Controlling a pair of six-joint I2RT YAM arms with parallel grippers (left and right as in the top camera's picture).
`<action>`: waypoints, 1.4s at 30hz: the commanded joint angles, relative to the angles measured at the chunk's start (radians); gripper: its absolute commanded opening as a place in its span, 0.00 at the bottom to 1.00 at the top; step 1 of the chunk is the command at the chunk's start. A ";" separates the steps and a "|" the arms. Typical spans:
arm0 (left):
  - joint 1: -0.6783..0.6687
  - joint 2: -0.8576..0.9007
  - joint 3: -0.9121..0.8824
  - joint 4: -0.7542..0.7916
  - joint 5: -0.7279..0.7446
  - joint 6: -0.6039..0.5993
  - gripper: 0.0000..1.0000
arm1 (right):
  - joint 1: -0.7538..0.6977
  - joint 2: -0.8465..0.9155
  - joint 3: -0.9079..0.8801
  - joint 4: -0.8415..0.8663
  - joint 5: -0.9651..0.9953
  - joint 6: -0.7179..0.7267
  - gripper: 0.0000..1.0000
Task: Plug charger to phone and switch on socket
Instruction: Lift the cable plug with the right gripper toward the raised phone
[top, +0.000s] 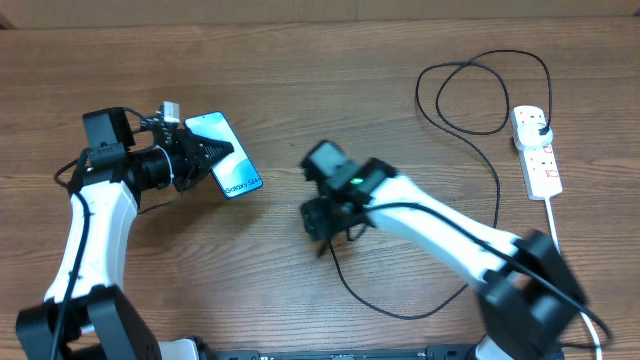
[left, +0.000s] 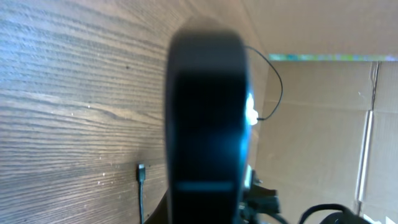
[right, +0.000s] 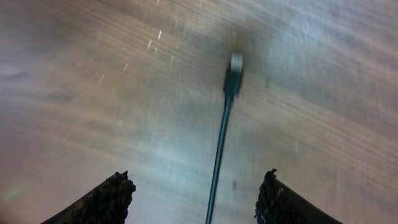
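Right wrist view: the charger (right: 219, 149) is a thin black cable on the wooden surface (right: 93, 93). Its small silvery connector tip (right: 236, 62) points away from the right gripper (right: 198, 198), and its long axis runs almost straight up the frame between wide-open, empty jaws. Overhead, it loops away to the white socket (top: 540, 160) at far right. The left gripper (top: 213, 155) has its jaws closed on the blue-screened phone (top: 235, 170), whose long axis sits diagonally.
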 joint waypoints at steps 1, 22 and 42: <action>-0.002 0.035 0.001 0.006 0.080 0.045 0.04 | 0.032 0.087 0.063 0.016 0.200 0.018 0.66; -0.002 0.051 0.001 0.109 0.067 0.150 0.04 | -0.013 0.241 0.066 0.054 0.139 0.015 0.04; -0.002 0.051 0.001 0.113 -0.010 0.240 0.04 | -0.052 0.249 0.066 0.067 0.121 0.014 0.25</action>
